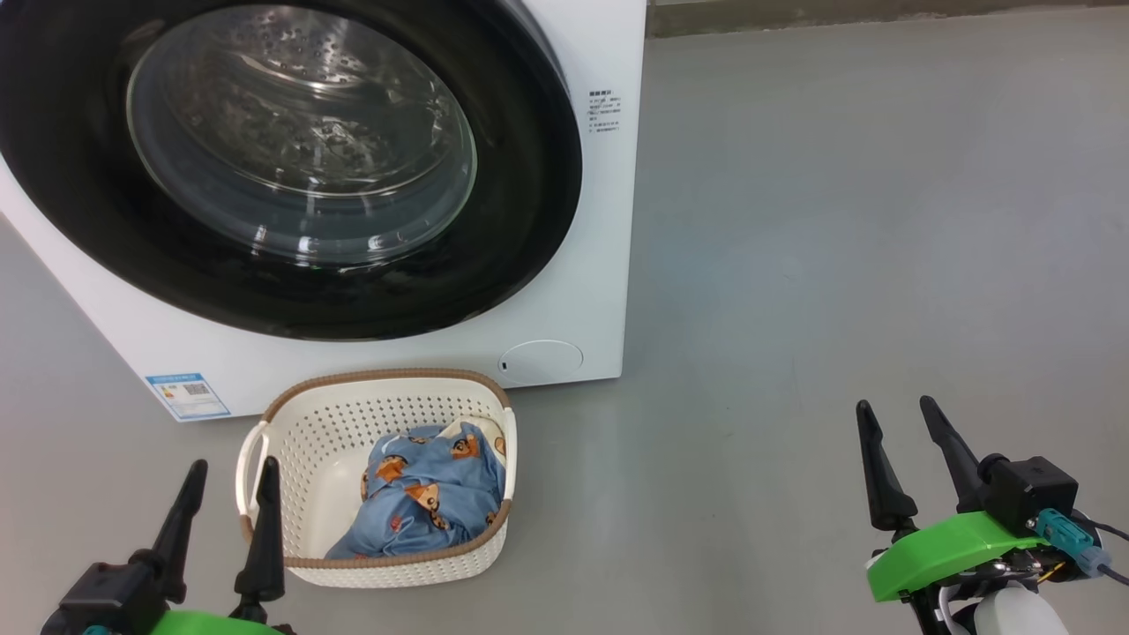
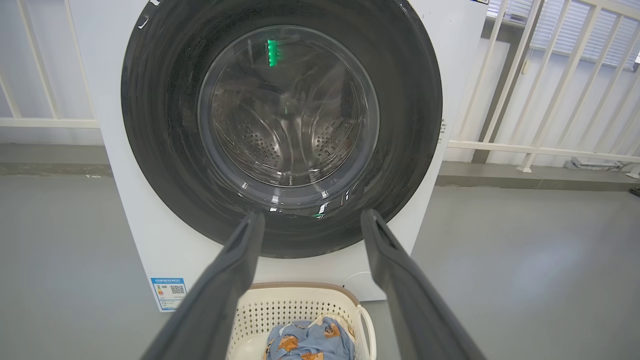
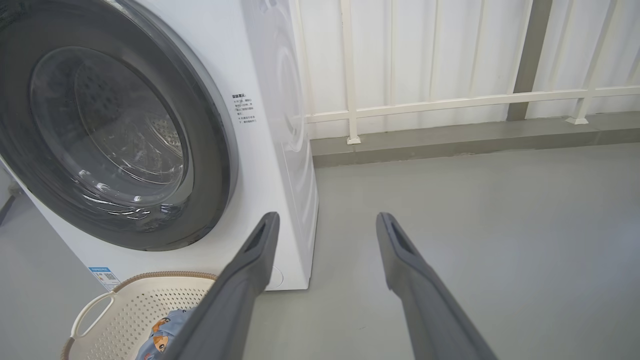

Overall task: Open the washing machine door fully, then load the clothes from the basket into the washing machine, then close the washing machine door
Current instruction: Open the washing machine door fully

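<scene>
Your left gripper (image 1: 232,466): fingers spread wide, empty, at the left edge of the basket (image 1: 335,423). The clothes (image 1: 432,494) lie inside it. Behind, the washing machine door (image 1: 529,176) is shut. Your right gripper (image 1: 895,406): spread wide, empty, above the floor (image 1: 794,265).

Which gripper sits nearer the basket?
The left gripper, its open fingers beside the white handle of the basket; the right gripper hangs well off to the side over the floor.
</scene>
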{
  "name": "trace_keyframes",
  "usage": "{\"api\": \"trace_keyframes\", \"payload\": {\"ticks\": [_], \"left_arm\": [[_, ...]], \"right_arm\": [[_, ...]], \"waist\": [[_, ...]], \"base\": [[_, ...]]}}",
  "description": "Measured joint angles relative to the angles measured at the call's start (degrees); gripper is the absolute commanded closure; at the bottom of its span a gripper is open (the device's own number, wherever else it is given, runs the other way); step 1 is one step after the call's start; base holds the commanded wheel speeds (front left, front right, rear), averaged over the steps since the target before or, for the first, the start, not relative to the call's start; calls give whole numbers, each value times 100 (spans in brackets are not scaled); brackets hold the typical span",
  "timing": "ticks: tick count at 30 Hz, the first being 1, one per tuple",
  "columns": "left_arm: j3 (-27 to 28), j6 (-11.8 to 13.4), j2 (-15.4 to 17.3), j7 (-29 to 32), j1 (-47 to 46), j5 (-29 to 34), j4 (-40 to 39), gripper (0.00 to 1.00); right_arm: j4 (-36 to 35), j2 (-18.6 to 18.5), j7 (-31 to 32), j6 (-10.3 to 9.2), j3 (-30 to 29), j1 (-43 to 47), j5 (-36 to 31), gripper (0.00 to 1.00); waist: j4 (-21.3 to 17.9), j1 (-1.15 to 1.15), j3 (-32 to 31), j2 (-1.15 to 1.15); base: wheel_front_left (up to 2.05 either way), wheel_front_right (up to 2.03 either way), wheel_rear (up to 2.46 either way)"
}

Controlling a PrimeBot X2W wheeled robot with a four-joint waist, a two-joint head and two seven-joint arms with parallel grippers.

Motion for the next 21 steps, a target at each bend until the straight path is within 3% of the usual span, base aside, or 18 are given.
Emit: {"api": "trace_keyframes", "payload": {"ticks": [21], "left_arm": [[-100, 0, -8, 0, 0, 101, -37, 0]], "right_arm": [[-14, 7, 0, 0, -12, -1, 44, 0]], "waist": [[35, 0, 24, 0]], "base": [[0, 0, 0]]}}
